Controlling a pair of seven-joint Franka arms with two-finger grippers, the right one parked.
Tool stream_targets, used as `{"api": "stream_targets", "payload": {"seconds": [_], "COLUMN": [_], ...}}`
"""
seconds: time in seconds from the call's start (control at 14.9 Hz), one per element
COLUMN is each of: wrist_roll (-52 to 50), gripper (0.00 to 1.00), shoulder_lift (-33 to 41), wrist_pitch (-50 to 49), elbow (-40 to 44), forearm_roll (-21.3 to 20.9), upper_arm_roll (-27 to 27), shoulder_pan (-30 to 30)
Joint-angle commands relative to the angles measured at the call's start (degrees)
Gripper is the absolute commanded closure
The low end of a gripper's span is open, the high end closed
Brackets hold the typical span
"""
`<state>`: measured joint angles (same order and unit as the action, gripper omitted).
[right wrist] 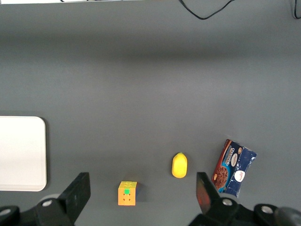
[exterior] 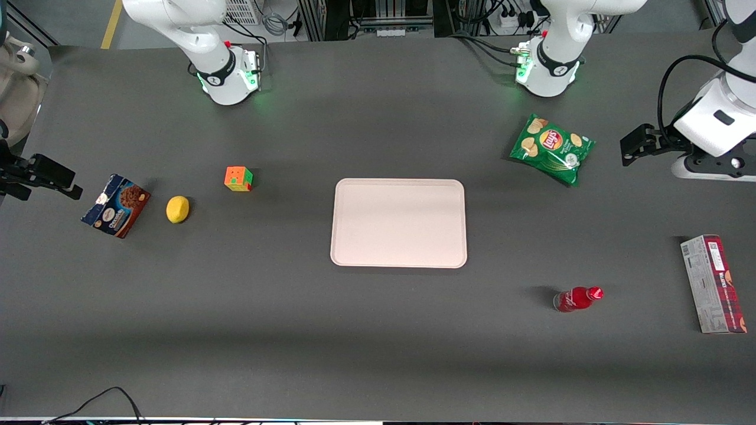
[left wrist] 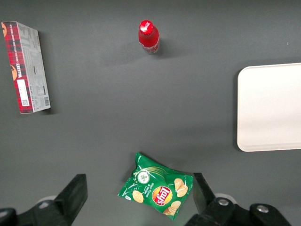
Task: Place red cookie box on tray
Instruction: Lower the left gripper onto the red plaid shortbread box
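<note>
**Left gripper** [exterior: 628, 146]: one. Black jaws stand wide apart and hold nothing. It hangs above the surface at the working arm's end, just beside the chip bag and farther from the front camera than the red cookie box.

**Chip bag** [exterior: 552, 149]: one. Glossy green foil pouch, crinkled, with a red-and-yellow logo and pictured crisps. It lies flat. The left wrist view shows it down on the surface between the two black fingers [left wrist: 75, 195].

**Bottle** [exterior: 577, 298]: one. Small, red, rounded, with a red cap. It is nearer the front camera than the chip bag, between the tray and the red cookie box, and apart from both.

**Red cookie box** [exterior: 713, 284]: one. Long slim carton lying flat at the working arm's end of the surface, well apart from the tray. A red-and-black tartan face with white lettering is up and a grey-white printed face is on its side. The left wrist view shows both faces more squarely than the front view.

**Tray** [exterior: 398, 223]: one. Pale pink, flat, rectangular, with rounded corners and a low rim. It sits mid-surface with nothing on it. Each wrist view catches only one end of it.

**Puzzle cube** [exterior: 238, 178]: one. Orange, green and yellow squares.

**Lemon** [exterior: 178, 209]: one. Yellow, oval.

**Blue cookie box** [exterior: 116, 205]: one. Short blue-and-brown carton.

These last three lie toward the parked arm's end. They show in the front and right wrist views only.

**Surface** [exterior: 354, 330]: one. Dark grey, matt.
</note>
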<state>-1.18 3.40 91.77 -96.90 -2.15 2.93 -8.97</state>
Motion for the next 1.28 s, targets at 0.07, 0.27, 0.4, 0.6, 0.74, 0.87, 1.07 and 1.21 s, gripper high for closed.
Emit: {"api": "stream_targets", "payload": {"seconds": [0.07, 0.27, 0.4, 0.6, 0.74, 0.87, 1.07, 1.21], "wrist_roll": [-0.75, -1.1, -0.67, 0.03, 5.89, 11.62, 13.04, 18.64], "gripper": [0.0, 0.0, 0.0, 0.0, 0.0, 0.0, 0.0, 0.0], "shoulder_lift": [0.29, -0.23, -0.32, -0.5, -3.47, -7.95, -14.8, -19.02], "wrist_pitch": [0.34, 1.91, 6.12, 13.5, 17.37, 22.98, 29.06, 34.94], "elbow": [-0.22, -1.96, -5.91, -12.32, -13.31, -13.22, -12.87, -12.87], "forearm_roll": [0.57, 0.48, -0.13, -0.22, -0.31, 0.47, 0.65, 1.88], "upper_arm_roll": [0.41, 1.72, 4.18, 9.27, 13.04, 17.0, 19.65, 21.06], "shoulder_pan": [-0.35, -0.26, 0.09, 0.09, 0.09, 0.18, 0.35, 1.23]}}
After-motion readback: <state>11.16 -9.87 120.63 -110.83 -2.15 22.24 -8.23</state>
